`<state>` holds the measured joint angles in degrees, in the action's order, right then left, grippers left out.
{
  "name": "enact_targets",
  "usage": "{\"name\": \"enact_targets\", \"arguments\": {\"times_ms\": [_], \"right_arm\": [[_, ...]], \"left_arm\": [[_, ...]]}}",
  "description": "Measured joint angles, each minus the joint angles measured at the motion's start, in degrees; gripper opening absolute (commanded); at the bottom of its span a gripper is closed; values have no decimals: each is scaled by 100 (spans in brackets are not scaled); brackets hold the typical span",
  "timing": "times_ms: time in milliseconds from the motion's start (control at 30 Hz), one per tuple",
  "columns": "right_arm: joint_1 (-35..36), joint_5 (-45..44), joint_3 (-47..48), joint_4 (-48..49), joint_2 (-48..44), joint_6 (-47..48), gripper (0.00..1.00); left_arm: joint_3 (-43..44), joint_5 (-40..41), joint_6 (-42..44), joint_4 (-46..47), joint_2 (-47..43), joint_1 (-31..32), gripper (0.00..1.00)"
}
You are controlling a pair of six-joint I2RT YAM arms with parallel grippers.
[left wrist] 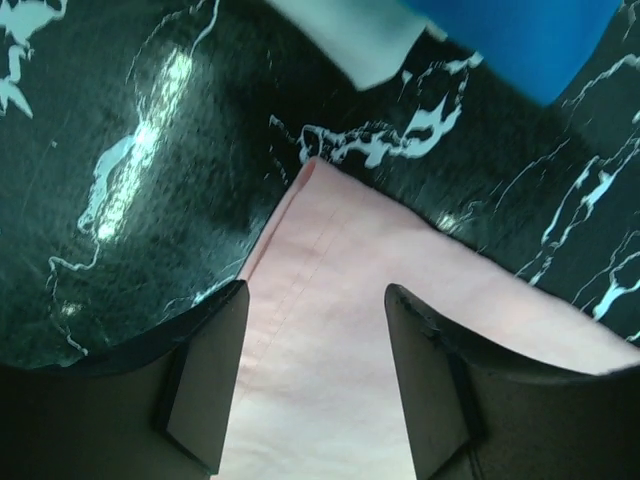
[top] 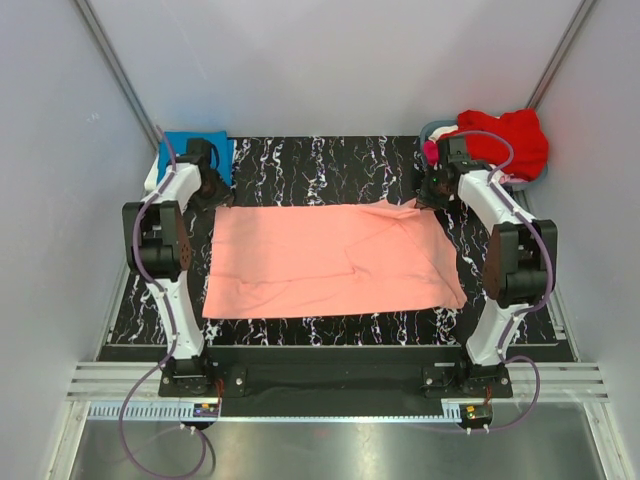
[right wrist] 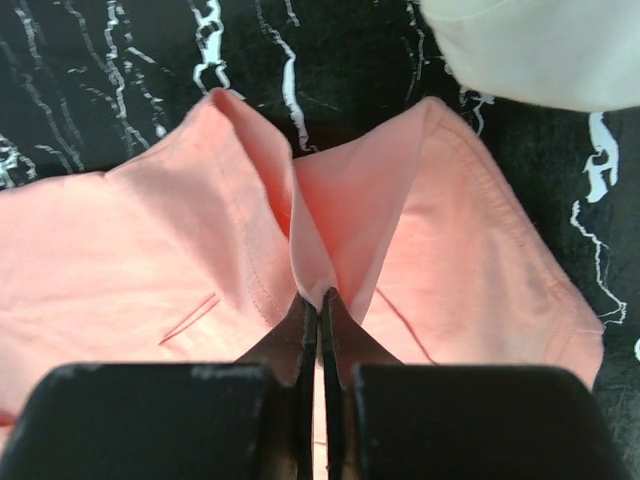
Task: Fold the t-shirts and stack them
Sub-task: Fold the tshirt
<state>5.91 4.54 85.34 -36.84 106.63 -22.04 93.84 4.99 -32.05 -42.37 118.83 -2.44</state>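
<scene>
Showing plain salmon-pink on the spread t-shirt (top: 330,262), white marble veining on the black tabletop (top: 300,170), bright blue on the far-left t-shirt (top: 175,145), red on the far-right t-shirt (top: 510,140).

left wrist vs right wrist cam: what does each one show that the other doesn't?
Left wrist only: the left gripper, open, its fingers either side of a corner of the salmon-pink t-shirt, with the blue t-shirt beyond it.
Right wrist only: the right gripper, shut on a pinched-up fold of the salmon-pink t-shirt.
Both: the salmon-pink t-shirt lying on the black marbled table.
</scene>
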Motion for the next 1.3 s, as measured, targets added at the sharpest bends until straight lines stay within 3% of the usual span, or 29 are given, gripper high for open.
{"name": "enact_targets", "arguments": {"times_ms": [167,500,667,900,967,1033,1300], "right_arm": [[0,186,-46,142,-195,-50,0],[0,358,-199,284,-275,-94,0],[13,374,-295,302,-275,-94,0],[61,374,-299,308,-275,-92,0],[74,374,-299,310,-275,-92,0],[76,374,-299,310,-275,-92,0],[76,374,-101,247,-275,-90,0]], "left_arm": [[476,173,-219,9,332,42,61],[595,625,-577,-35,780,179,59],[730,745,-680,4,881,210,46],[739,776,-750,11,896,208,9],[752,772,-754,11,905,210,4],[780,772,-745,7,918,210,0],[776,782,-675,-9,887,264,0]]}}
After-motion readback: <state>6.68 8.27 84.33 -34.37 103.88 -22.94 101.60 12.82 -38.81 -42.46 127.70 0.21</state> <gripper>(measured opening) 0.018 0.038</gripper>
